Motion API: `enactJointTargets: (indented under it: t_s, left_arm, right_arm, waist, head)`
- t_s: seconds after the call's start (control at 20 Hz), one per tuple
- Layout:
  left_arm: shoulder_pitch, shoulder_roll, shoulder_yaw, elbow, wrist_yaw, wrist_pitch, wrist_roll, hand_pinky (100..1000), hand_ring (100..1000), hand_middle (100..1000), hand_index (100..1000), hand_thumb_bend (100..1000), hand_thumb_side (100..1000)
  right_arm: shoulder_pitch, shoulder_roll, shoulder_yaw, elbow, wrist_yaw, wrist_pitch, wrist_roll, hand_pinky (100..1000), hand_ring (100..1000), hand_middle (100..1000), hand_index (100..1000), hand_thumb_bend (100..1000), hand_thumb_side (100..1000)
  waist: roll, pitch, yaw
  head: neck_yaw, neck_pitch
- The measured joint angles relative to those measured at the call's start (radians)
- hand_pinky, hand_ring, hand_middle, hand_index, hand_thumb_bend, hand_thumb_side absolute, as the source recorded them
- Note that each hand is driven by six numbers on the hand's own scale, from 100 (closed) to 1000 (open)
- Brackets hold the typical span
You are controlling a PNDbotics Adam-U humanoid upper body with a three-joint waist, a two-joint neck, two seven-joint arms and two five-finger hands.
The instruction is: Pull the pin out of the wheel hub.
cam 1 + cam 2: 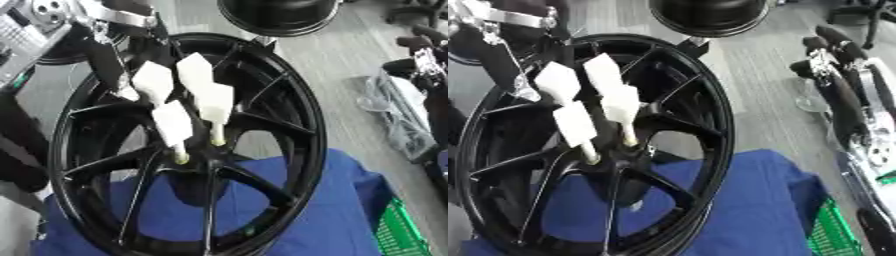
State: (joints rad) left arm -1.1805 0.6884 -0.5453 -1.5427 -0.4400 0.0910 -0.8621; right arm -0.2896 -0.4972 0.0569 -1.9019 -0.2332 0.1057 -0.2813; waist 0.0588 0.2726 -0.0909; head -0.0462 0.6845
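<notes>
White pins (172,122) stick out of my black wheel hub (188,165). I cannot tell if my left hand (114,60) grips one. My hand could slip off.

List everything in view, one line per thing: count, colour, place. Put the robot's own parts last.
wheel: one, black, spoked, lying flat at centre on the blue cloth.
pins: four visible, white, sticking out of the hub at the wheel's centre.
blue cloth: one, blue, under the wheel, lower half of view.
green crate: one, green, lower right, beside the cloth.
round black object: one, black, top centre, behind the wheel.
clear plastic wrapping: one, transparent, on the grey floor at right.
left hand: one, black and silver, reaching in from the upper left.
right hand: one, black and silver, at the right edge, idle.
</notes>
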Motion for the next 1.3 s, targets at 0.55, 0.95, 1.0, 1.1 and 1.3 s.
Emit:
enactJointTargets:
  t_s: [0.55,0.95,1.0,1.1,1.3]
  left_arm:
    - [0.08,0.096,0.251,-0.21,0.124,0.055,0.12,542,474,312,280,222,100]
    - [0.455,0.336,0.471,-0.403,0.229,0.124,0.357,559,469,308,286,274,100]
    - [0.518,0.358,0.503,-0.416,0.233,0.135,0.393,559,467,307,285,270,100]
    - [0.636,0.386,0.569,-0.429,0.234,0.156,0.465,557,463,303,283,255,100]
    - [0.82,0.392,0.687,-0.428,0.216,0.192,0.599,557,461,302,282,239,100]
  right_arm:
    - [0.0,0.0,-0.001,0.0,0.0,-0.001,-0.002,754,651,787,899,100,637]
    - [0.0,0.0,-0.008,-0.024,0.01,-0.008,-0.01,753,651,787,898,100,597]
    - [0.001,0.0,-0.011,-0.027,0.01,-0.007,-0.013,753,651,787,898,100,596]
    - [0.005,0.0,-0.017,-0.033,0.014,-0.007,-0.019,753,651,787,898,100,596]
    - [0.016,0.0,-0.03,-0.037,0.019,-0.007,-0.035,753,651,787,898,100,595]
  waist:
    - [0.002,-0.003,0.008]
    - [0.0,0.003,0.018]
    - [-0.002,0.005,0.02]
    - [-0.005,0.009,0.028]
    - [-0.014,0.013,0.045]
  head:
    - [-0.007,0.001]
    - [-0.019,0.008]
    - [-0.021,0.008]
    - [-0.027,0.008]
    - [-0.024,0.008]
